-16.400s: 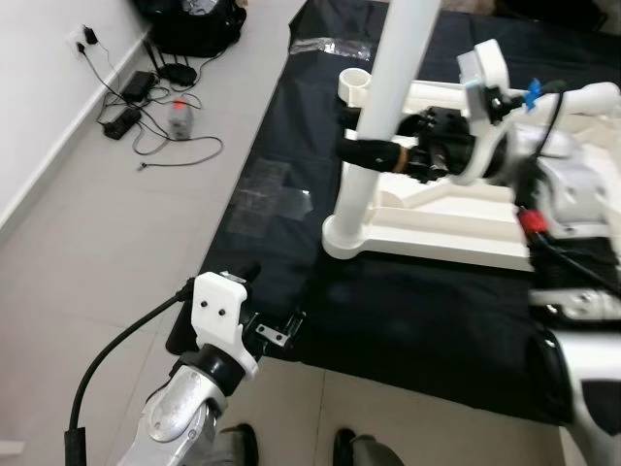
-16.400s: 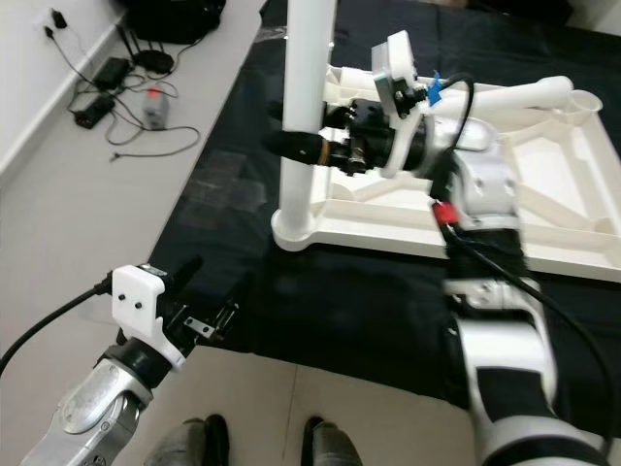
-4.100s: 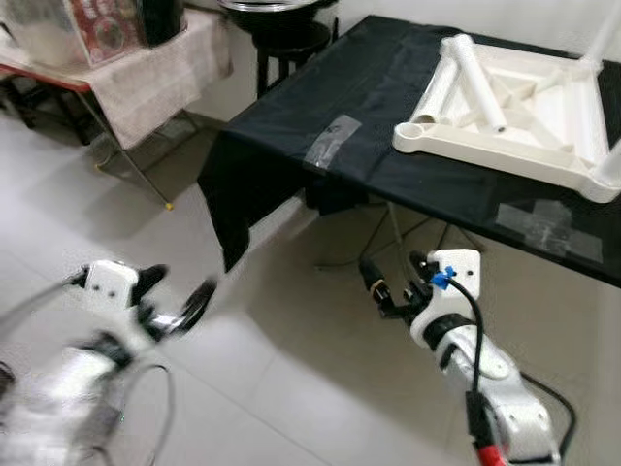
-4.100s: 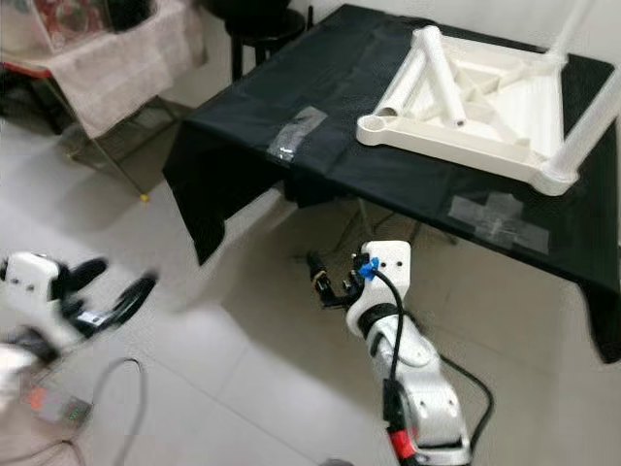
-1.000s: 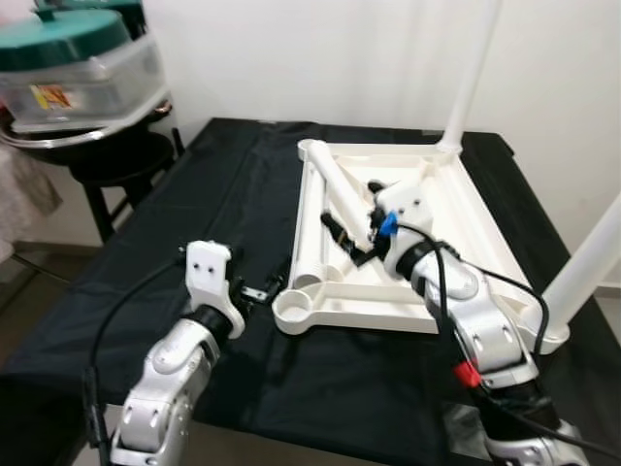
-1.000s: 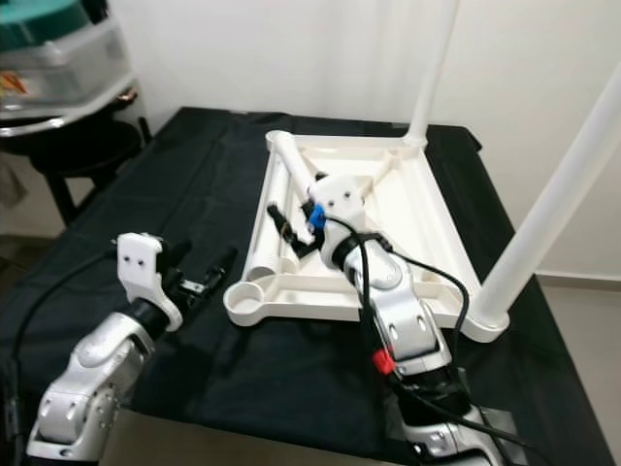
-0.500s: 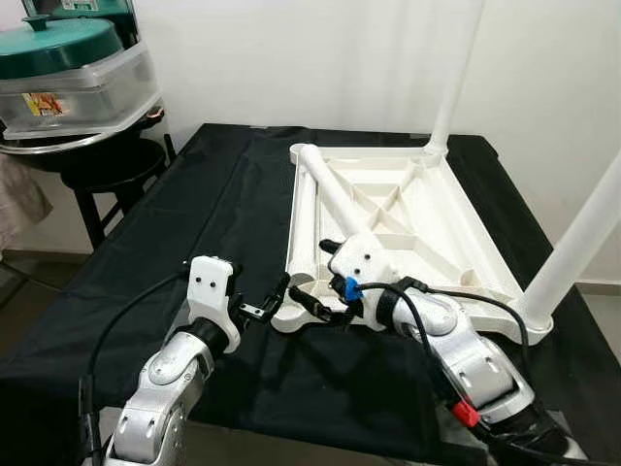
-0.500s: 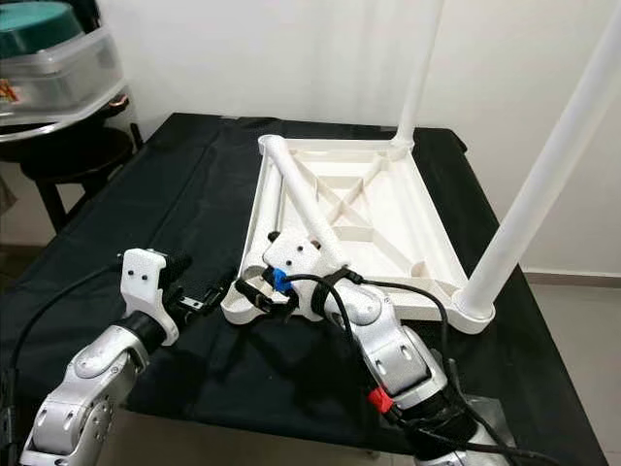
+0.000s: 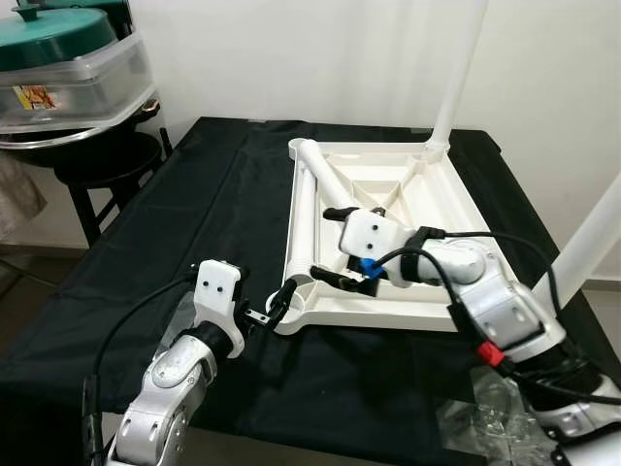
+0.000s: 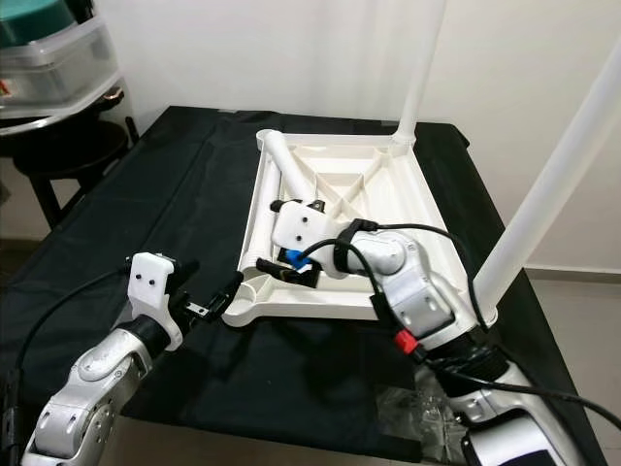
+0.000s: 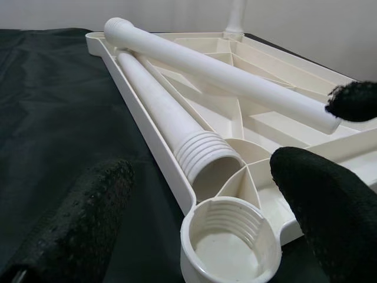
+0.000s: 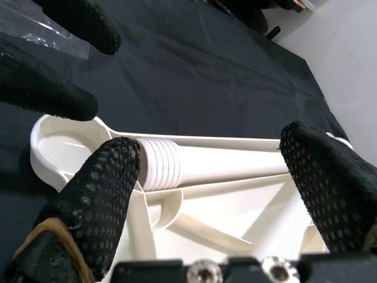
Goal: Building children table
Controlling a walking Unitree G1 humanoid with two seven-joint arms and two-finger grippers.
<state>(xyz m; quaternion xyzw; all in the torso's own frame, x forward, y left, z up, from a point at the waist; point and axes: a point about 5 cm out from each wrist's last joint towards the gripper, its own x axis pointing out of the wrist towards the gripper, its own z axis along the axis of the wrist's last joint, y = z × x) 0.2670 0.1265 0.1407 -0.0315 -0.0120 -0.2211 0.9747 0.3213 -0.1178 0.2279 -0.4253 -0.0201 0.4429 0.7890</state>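
Now right gripper [image 12: 206, 177] spread wide, empty, straddling loose leg [image 12: 235, 167]; hollow plastic likely light, stiff, slick — grip near ribbed threads. Left gripper [image 11: 200, 200] open, empty, before corner socket [image 11: 230, 247].

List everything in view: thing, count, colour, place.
Tabletop: one, white, upside down on the black cloth.
Loose legs: two, white, lying inside the tabletop along its left side.
Fitted legs: two, white, upright at the far and near right corners.
Corner socket: one, white, threaded, open, near left corner.
Black cloth: one, covering the work table.
Lidded container: one, clear with green lid, far left.
Left hand: open, at the corner socket.
Right hand: open, over a loose leg's threaded end.
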